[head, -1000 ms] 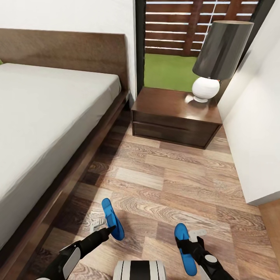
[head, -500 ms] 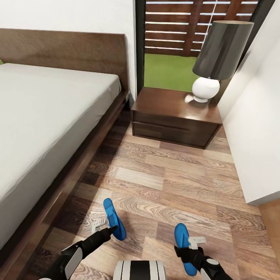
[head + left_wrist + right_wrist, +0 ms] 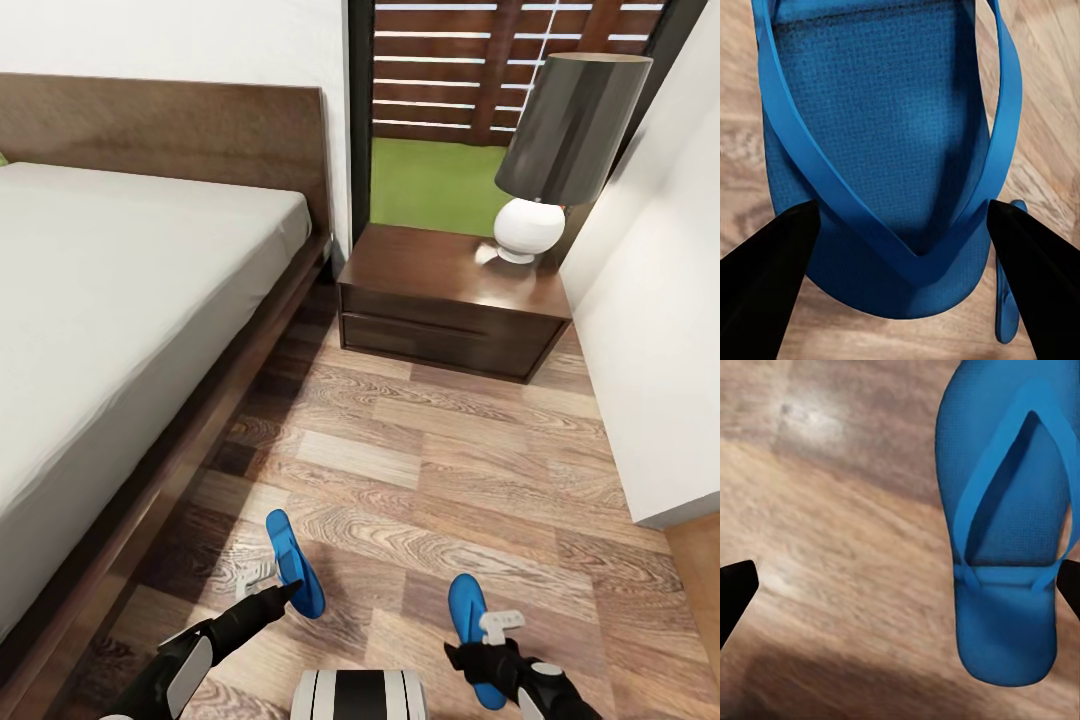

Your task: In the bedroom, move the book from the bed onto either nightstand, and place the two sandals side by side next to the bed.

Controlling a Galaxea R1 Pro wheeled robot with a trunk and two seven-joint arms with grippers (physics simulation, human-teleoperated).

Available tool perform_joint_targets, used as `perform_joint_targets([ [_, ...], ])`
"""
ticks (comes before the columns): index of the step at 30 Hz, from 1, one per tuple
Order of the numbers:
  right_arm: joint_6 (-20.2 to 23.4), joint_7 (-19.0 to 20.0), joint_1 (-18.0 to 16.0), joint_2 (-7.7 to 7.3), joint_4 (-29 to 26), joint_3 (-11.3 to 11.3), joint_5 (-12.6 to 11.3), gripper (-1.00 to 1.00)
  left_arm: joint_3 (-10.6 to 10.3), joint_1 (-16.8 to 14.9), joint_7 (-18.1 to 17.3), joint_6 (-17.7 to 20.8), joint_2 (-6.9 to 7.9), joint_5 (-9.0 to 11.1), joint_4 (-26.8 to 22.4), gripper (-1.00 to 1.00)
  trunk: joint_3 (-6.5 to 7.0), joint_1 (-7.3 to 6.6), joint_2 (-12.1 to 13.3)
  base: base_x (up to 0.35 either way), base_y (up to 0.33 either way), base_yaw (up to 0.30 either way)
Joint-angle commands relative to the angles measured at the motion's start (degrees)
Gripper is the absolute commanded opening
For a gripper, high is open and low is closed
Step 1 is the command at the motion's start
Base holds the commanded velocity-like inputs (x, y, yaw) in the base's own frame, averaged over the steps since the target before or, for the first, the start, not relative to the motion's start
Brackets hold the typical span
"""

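my left gripper (image 3: 900,225) is partly closed, fingers gripping the left sandal (image 3: 293,563) from either side. my right gripper (image 3: 900,585) is wide open, right sandal (image 3: 472,630) off to one finger's side. both bright blue flip-flops lie flat on the wood floor (image 3: 440,470) near the bed (image 3: 120,300), apart.

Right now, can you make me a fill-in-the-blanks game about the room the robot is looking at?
1. Both sandals, the left sandal and the right sandal, are coloured ____.
2. The lamp stands on the ____.
3. The sandals lie on the wooden ____.
4. The bed has a mattress coloured pale grey-____.

Missing words: blue; nightstand; floor; white
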Motion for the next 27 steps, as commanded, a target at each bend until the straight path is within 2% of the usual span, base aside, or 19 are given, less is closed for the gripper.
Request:
perform_joint_targets([
  [1,0.58,0.29,-0.02,-0.10,-0.12,0.17,0.01,1.00,0.17,-0.02,-0.29,0.60,-0.01,0.46,0.00,-1.00,-0.04,-0.01,-0.01,0.000,0.000,0.000],
  [2,0.90,0.61,-0.02,-0.12,-0.12,0.11,0.33,1.00,0.17,-0.02,-0.36,0.59,0.00,0.47,0.00,-1.00,-0.04,-0.01,-0.01,0.000,0.000,0.000],
  [3,9.40,27.34,-0.02,-0.18,-0.07,0.02,43.37,1.00,0.17,-0.02,-0.38,0.59,0.00,0.48,0.00,-1.00,-0.04,-0.01,-0.01,0.000,0.000,0.000],
  [5,9.36,27.15,-0.02,-0.97,0.02,-0.10,45.99,1.00,0.17,-0.02,-0.41,0.60,0.01,0.48,0.00,-1.00,-0.04,-0.01,-0.01,0.000,0.000,0.000],
  [6,9.35,27.12,-0.02,-1.44,0.04,-0.12,46.36,1.00,0.17,-0.02,-0.42,0.60,0.01,0.48,0.00,-1.00,-0.04,-0.01,-0.01,0.000,0.000,0.000],
  [8,9.30,27.08,-0.02,-3.51,0.04,-0.17,47.33,1.00,0.17,-0.02,-0.43,0.60,0.01,0.49,-0.01,-1.00,-0.04,-0.01,-0.01,0.000,0.000,0.000],
  [14,9.29,27.29,-0.02,-5.55,-0.78,-0.32,47.77,1.00,0.17,-0.02,-0.43,0.60,-0.06,0.47,0.00,-1.00,-0.04,-0.01,-0.01,0.000,0.000,0.000],
  [17,9.39,27.61,-0.02,-6.53,-4.91,-0.75,47.77,1.00,0.17,-0.02,-0.40,0.60,-0.08,0.49,0.00,-1.00,-0.04,-0.01,-0.01,0.000,0.000,0.000],
  [21,9.37,27.62,-0.02,-8.76,-7.42,-2.88,47.77,1.00,0.17,-0.02,-0.38,0.60,-0.08,0.49,0.00,-1.00,-0.04,-0.01,-0.01,0.000,0.000,0.000],
  [23,9.26,27.37,-0.02,-9.42,-7.92,-4.49,47.89,1.00,0.17,-0.02,-0.36,0.60,-0.08,0.49,0.00,-1.00,-0.04,-0.01,-0.01,0.000,0.000,0.000],
  [25,9.21,27.19,-0.02,-10.01,-8.25,-5.09,48.07,1.00,0.17,-0.02,-0.35,0.60,-0.08,0.48,0.00,-1.00,-0.04,-0.01,-0.01,0.000,0.000,0.000],
  [27,9.13,26.45,-0.07,-11.84,-8.50,-5.48,48.53,1.00,0.17,-0.02,-0.35,0.59,-0.10,0.47,0.00,-1.00,-0.04,-0.01,-0.01,0.000,0.000,0.000],
])
